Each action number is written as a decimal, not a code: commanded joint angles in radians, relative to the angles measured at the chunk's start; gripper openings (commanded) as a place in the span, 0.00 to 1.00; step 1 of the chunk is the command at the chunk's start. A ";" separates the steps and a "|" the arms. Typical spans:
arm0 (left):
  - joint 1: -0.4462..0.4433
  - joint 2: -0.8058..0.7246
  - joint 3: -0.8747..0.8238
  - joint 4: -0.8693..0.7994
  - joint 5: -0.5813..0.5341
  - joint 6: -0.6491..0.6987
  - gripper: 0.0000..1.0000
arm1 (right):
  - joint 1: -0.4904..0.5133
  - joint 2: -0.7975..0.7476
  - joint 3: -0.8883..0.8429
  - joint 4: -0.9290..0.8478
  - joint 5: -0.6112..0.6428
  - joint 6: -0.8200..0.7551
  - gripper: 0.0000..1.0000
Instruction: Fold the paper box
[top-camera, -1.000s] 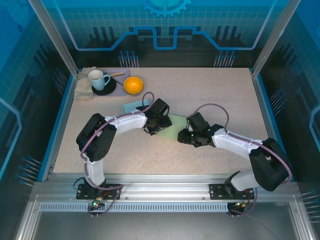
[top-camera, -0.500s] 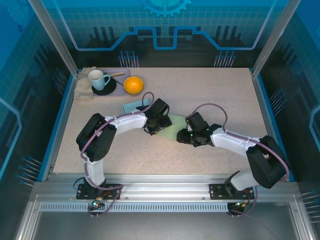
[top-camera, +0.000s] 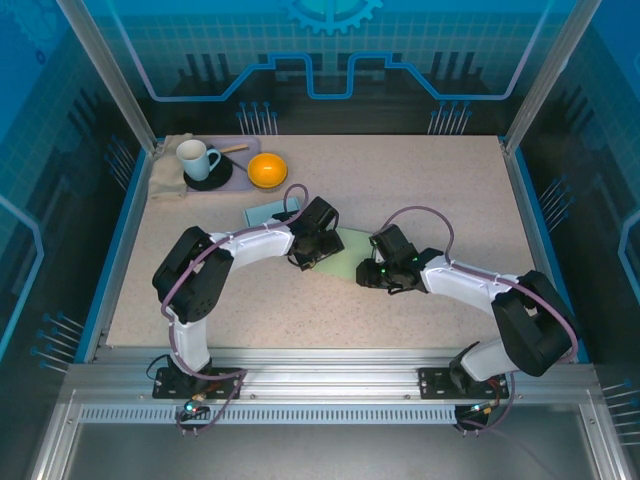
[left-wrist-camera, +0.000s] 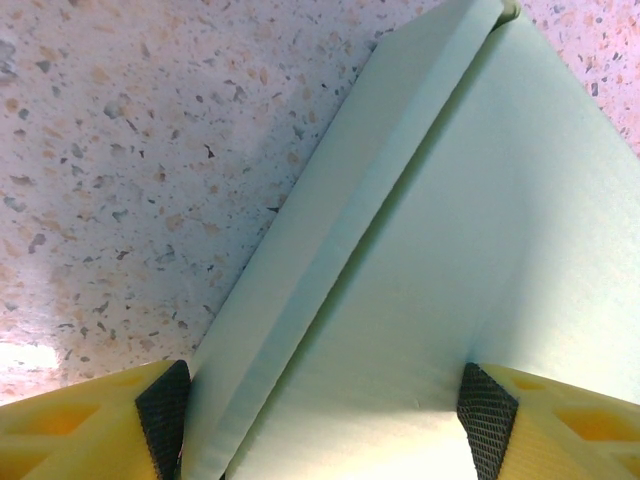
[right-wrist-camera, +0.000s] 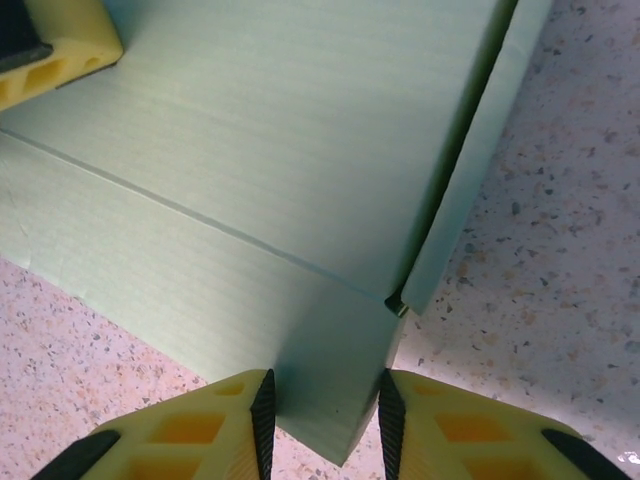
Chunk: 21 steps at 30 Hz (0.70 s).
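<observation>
The paper box is a pale green cardboard sheet lying mid-table between both arms. My left gripper stands wide open over its left end. In the left wrist view the box shows a long folded flap, and the gripper has its pads resting against the flap edge and the panel. My right gripper is at the box's near right corner. In the right wrist view this gripper is shut on a raised corner flap of the box, both pads touching it.
At the back left a white mug stands on a dark saucer, with an orange bowl and a beige cloth beside it. A teal card lies just behind the left gripper. Bare speckled tabletop spreads to the right.
The right gripper's jaws have narrowed onto the box's corner flap. The left arm and gripper have stayed still.
</observation>
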 joint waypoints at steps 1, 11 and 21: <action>-0.006 0.031 -0.028 -0.047 -0.017 -0.006 0.74 | 0.011 0.004 -0.019 0.033 0.034 -0.051 0.33; -0.007 0.037 -0.028 -0.048 -0.018 -0.008 0.74 | 0.013 0.012 -0.021 0.007 0.072 -0.080 0.34; -0.006 0.042 -0.021 -0.051 -0.017 -0.006 0.74 | 0.023 0.003 0.009 -0.043 0.074 -0.068 0.38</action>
